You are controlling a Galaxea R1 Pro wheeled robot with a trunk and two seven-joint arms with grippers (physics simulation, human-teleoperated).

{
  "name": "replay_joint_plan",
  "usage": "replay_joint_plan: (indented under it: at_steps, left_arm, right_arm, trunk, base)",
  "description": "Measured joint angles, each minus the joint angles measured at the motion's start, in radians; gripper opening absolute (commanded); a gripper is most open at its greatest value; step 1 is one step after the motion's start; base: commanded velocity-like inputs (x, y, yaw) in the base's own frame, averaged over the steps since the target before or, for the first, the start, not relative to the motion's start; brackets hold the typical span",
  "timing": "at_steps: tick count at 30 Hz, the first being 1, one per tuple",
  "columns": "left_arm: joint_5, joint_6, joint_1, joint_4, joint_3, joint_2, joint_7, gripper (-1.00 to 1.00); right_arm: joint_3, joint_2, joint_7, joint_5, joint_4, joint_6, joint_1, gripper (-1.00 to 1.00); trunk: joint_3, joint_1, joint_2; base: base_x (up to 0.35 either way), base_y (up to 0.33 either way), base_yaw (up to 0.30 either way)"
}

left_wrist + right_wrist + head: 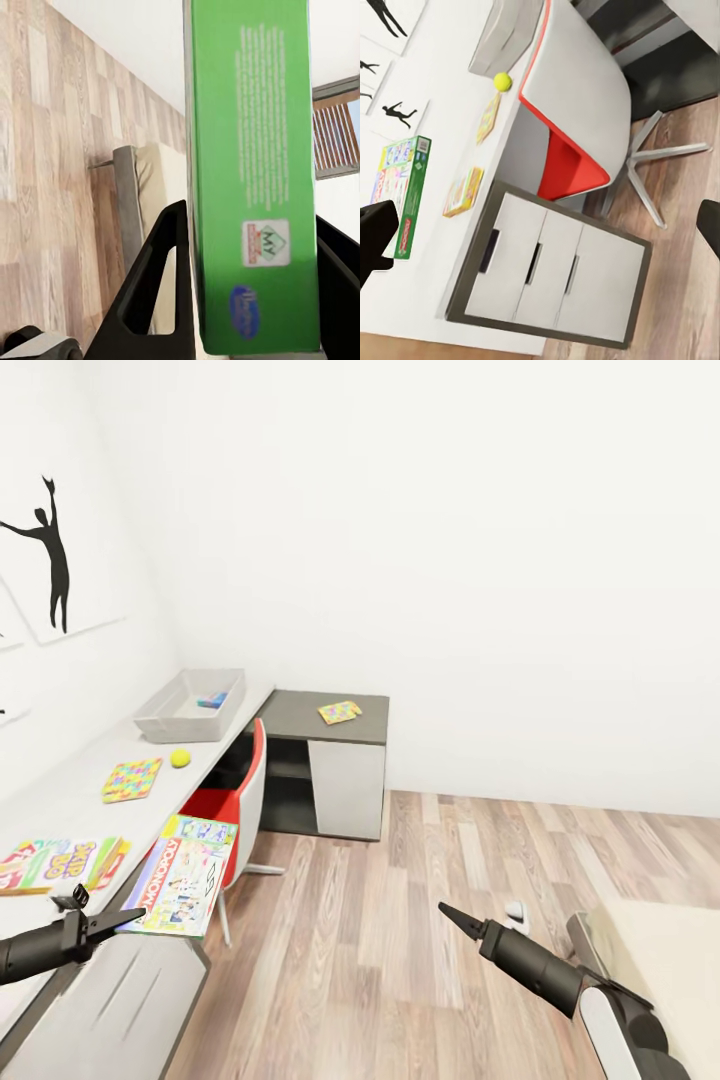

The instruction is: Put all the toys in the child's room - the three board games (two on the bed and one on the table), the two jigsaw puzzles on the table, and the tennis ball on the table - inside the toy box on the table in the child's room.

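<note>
My left gripper [125,916] is shut on a pale green Monopoly board game [183,873], held over the front edge of the table [60,800]. The box's green side [251,172] stands between both fingers [161,285]. A Skip-Bo board game [60,862] lies on the table beside it. Further along are a jigsaw puzzle [132,780], the tennis ball [180,758] and the grey toy box [170,720] with a blue item [212,700] inside. A second puzzle [340,712] lies on the dark side section. My right gripper [447,911] hangs open over the floor.
A red and white chair [238,800] is tucked under the table, between the white drawers [551,262] and the dark side cabinet [345,785]. The corner of the bed [650,950] is at the lower right. Wood floor stretches between table and bed.
</note>
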Motion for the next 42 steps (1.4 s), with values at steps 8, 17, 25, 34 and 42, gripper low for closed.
replay_joint_plan:
  at_steps: [8,17,25,34,42]
  left_arm:
    - [0.0,0.0,0.0,0.0,0.0,0.0,0.0,-1.0]
    - [0.0,0.0,0.0,0.0,0.0,0.0,0.0,-1.0]
    - [0.0,0.0,0.0,0.0,0.0,0.0,0.0,-1.0]
    - [0.001,0.0,0.0,0.0,-0.001,0.0,0.0,-1.0]
    - [0.002,0.0,0.001,0.0,-0.001,0.0,0.0,-1.0]
  right_arm:
    - [-0.002,-0.001,0.002,0.0,-0.001,0.0,0.001,1.0]
    - [-0.003,-0.001,0.004,0.0,-0.001,0.001,0.001,1.0]
    - [-0.002,-0.001,0.004,0.0,-0.001,0.001,0.001,1.0]
    - [-0.003,-0.001,0.004,0.0,-0.004,0.0,0.001,1.0]
    - [0.002,-0.001,0.005,0.0,-0.005,0.0,0.001,1.0]
  trunk:
    - [0.0,0.0,0.0]
    - [0.005,0.0,0.0]
    - [0.005,0.0,0.0]
    - [0.006,0.0,0.0]
    - [0.009,0.0,0.0]
  base:
    - [0.332,0.0,0.019]
    - [0.332,0.0,0.153]
    - [0.332,0.0,0.012]
    - [0.332,0.0,0.04]
    - [0.332,-0.02,0.244]
